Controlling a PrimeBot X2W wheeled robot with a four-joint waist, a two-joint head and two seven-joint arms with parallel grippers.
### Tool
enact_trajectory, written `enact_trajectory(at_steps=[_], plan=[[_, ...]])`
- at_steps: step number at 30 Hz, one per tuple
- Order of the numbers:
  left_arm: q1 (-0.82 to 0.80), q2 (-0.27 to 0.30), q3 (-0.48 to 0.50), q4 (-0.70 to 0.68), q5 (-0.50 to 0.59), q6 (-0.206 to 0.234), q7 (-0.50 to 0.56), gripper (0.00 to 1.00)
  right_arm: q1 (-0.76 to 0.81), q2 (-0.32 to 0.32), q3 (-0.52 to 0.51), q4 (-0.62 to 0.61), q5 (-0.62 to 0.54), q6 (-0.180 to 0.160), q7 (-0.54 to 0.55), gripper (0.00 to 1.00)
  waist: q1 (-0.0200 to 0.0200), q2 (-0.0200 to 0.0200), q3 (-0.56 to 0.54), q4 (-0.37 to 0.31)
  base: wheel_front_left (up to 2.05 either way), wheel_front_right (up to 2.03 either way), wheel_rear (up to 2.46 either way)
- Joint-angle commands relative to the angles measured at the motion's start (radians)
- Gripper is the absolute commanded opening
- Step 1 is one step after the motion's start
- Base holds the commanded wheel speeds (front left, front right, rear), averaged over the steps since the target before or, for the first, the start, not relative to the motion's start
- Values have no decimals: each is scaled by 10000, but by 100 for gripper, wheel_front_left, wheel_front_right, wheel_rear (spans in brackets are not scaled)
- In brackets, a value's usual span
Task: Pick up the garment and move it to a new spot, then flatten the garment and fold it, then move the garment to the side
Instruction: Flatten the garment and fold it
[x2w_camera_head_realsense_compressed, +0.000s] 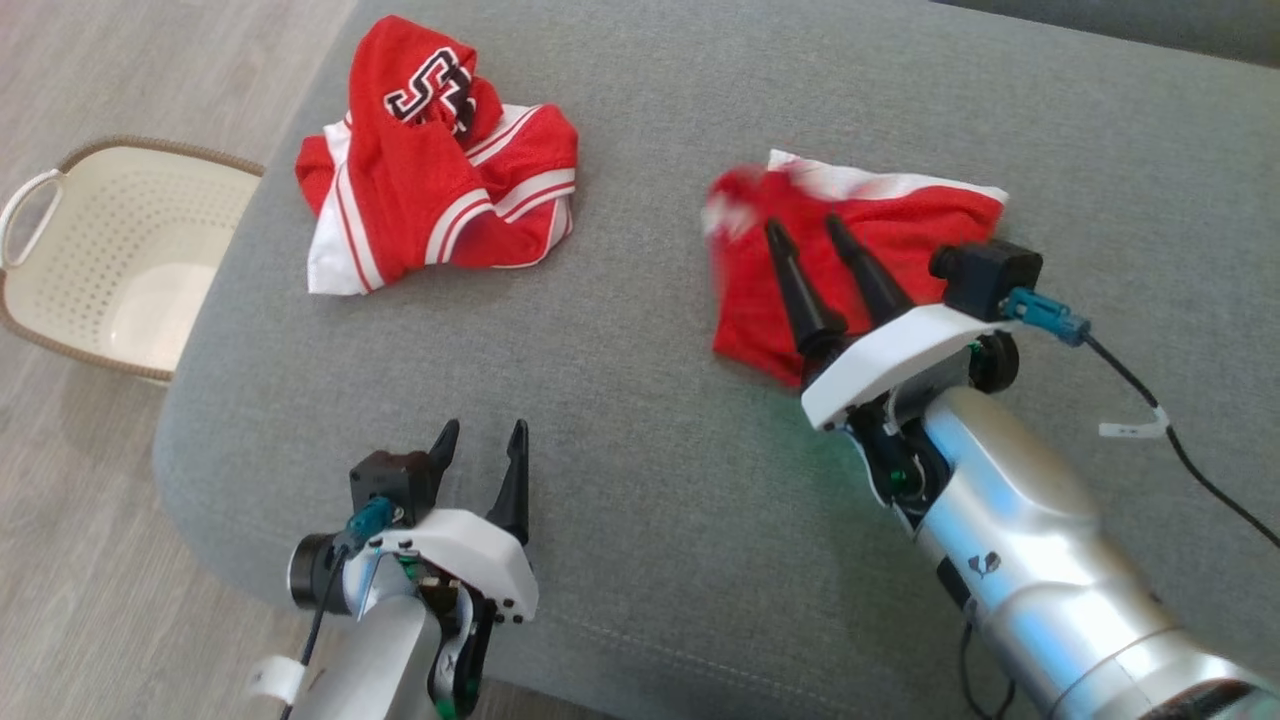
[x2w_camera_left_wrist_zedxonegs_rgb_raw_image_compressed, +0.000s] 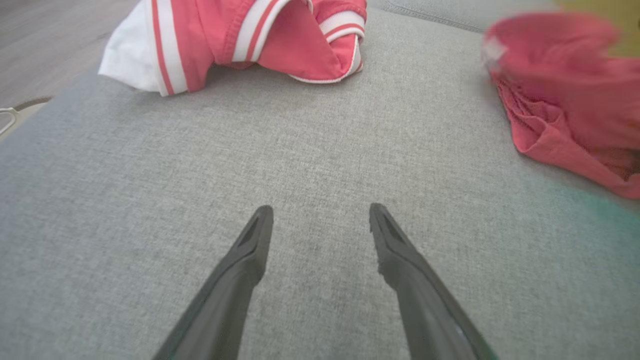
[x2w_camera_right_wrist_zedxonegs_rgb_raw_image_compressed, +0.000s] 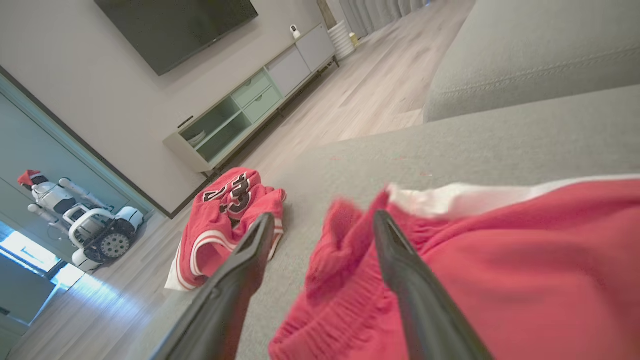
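Garment (x2w_camera_head_realsense_compressed: 880, 240) — red with a white band — lies mostly flat on the grey sofa (x2w_camera_head_realsense_compressed: 650, 470) in the head view, well right of a red jersey (x2w_camera_head_realsense_compressed: 430, 190). The right gripper (x2w_camera_head_realsense_compressed: 803, 228) hangs over it with its fingers spread. Left wrist view: the left gripper (x2w_camera_left_wrist_zedxonegs_rgb_raw_image_compressed: 320, 212) is spread above bare cushion. Right wrist view: fingers apart — the garment's blurred edge lies between them.

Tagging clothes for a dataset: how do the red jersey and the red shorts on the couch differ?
The jersey has dark lettering and red-and-white stripes; the shorts are plain red with a white edge. The jersey lies bunched up; the shorts lie flatter. The jersey lies away from the right gripper; the shorts lie beneath it, jaws open. Both rest on the grey cushion.
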Motion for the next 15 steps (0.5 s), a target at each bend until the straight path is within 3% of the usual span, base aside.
enact_trajectory(at_steps=[1,5,15], plan=[[-208,162,330,-304,5,68,-53,100,-287,209,107,-161,20,-7,-189,100,0,0,-6,-95,0,0,0],[-199,162,556,-438,198,125,-53,100,-327,209,-270,96,-184,-7,-350,100,0,0,-47,-532,0,0,0],[-131,162,1438,-1183,1046,296,-53,100,1142,207,-4150,-1399,-3715,-7,-367,100,0,0,-149,-1921,0,0,0]])
